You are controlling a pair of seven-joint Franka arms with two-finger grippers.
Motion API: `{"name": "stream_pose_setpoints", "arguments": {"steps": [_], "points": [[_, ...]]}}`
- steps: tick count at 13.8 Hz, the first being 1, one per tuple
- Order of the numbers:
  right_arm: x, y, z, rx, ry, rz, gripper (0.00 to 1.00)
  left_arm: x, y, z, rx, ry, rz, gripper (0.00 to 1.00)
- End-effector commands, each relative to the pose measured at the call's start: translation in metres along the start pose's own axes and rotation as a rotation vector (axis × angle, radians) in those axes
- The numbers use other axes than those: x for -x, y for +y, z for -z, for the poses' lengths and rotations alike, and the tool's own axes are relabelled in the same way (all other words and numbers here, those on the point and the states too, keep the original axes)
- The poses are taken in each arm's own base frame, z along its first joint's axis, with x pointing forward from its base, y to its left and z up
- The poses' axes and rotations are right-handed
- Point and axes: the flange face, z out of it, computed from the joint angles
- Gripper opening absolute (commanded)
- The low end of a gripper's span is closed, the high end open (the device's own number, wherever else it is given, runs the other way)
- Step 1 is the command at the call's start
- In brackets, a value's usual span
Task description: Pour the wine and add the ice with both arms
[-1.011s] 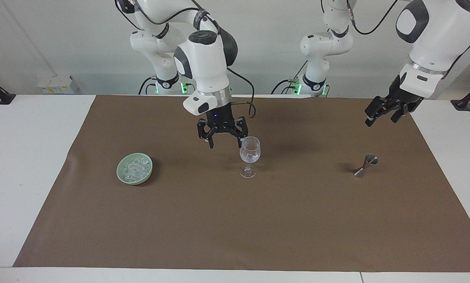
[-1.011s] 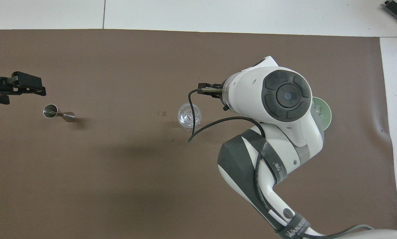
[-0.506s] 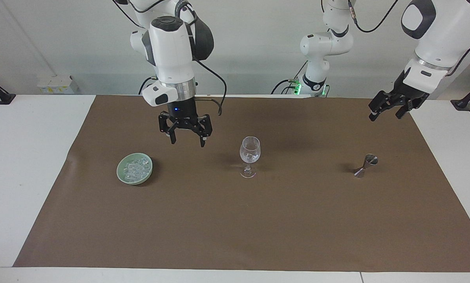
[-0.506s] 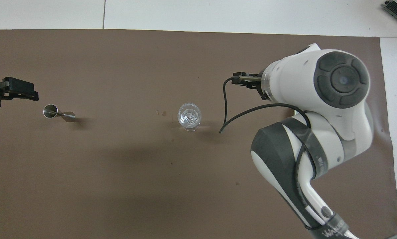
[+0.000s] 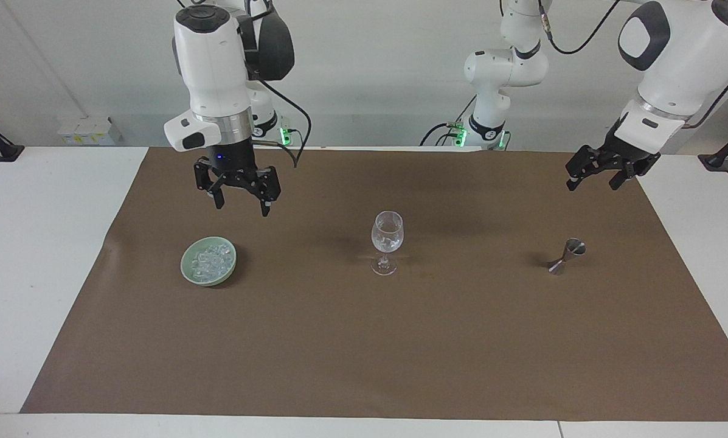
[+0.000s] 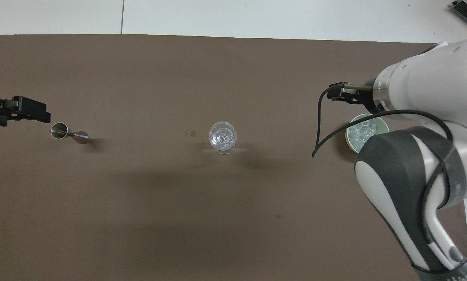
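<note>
The ice (image 5: 210,260) is a heap of small clear cubes in a pale green bowl (image 5: 189,272) toward the right arm's end of the mat; it also shows in the overhead view (image 6: 363,130). A clear stemmed glass (image 5: 387,238) stands upright mid-mat with clear bits inside (image 6: 222,136). My right gripper (image 5: 241,202) hangs open and empty over the mat close to the bowl, touching nothing. My left gripper (image 5: 595,180) is open and empty, raised over the mat by a small steel jigger (image 5: 567,255).
The jigger (image 6: 67,132) stands upright on the brown mat (image 5: 364,353) toward the left arm's end. A few small wet spots (image 6: 190,133) lie on the mat beside the glass. White table (image 5: 35,243) borders the mat.
My right gripper has swung away from beside the glass to over the mat by the ice bowl, still open. My left gripper has shifted only slightly.
</note>
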Motion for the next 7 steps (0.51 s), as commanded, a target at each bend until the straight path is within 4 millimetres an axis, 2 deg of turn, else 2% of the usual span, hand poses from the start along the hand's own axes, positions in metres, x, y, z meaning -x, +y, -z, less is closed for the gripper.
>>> {"name": "stream_pose_setpoints", "arguments": {"steps": [1,2,5,7], "points": [[-0.003,0.023,0.023,-0.019,-0.036,0.033,1.0,-0.003,0.002,0.002,-0.026,-0.01,-0.026,1.0],[-0.005,0.028,0.031,-0.015,-0.041,0.04,1.0,-0.005,0.0,0.001,-0.028,-0.017,-0.02,1.0],[-0.002,0.041,0.033,0.001,-0.09,0.061,1.0,-0.005,-0.002,0.002,-0.028,-0.015,-0.017,1.0],[-0.002,0.046,0.045,0.007,-0.104,0.071,1.0,-0.005,-0.006,0.003,-0.026,-0.014,-0.01,1.0]]}}
